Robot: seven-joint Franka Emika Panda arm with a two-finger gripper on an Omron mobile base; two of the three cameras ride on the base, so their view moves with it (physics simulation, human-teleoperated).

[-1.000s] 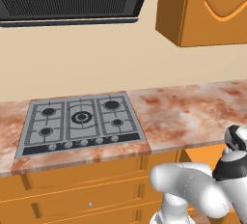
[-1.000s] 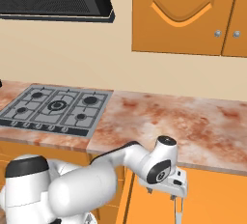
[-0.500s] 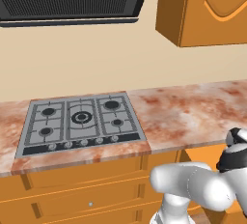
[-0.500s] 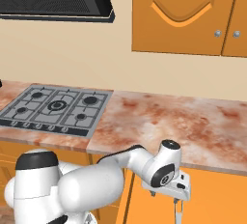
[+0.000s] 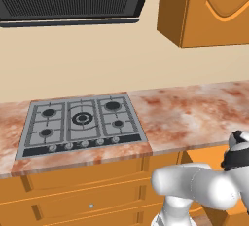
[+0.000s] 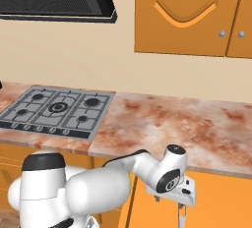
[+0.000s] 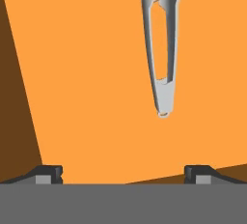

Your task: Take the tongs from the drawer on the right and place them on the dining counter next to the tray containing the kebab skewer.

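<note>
pincer (image 7: 123,172) jaws wide apart, hovering over orange drawer floor (image 7: 87,83), grey tongs (image 7: 161,44) lying ahead, untouched

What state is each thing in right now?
hand: open, holding nothing, above the drawer floor.
tongs: lying loose in the drawer, not between the fingertips.
drawer: open, its orange floor exposed.
gas hob: no flame, no pots.
wall cabinets: doors shut.

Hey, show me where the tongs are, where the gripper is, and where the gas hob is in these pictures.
tongs (image 7: 162,49): hand view, on the grey arms above the joined end.
gripper (image 7: 124,172): hand view, midway between its two dark fingertips, jaws wide apart.
gas hob (image 5: 81,119): left base view, on the centre burner.
</note>
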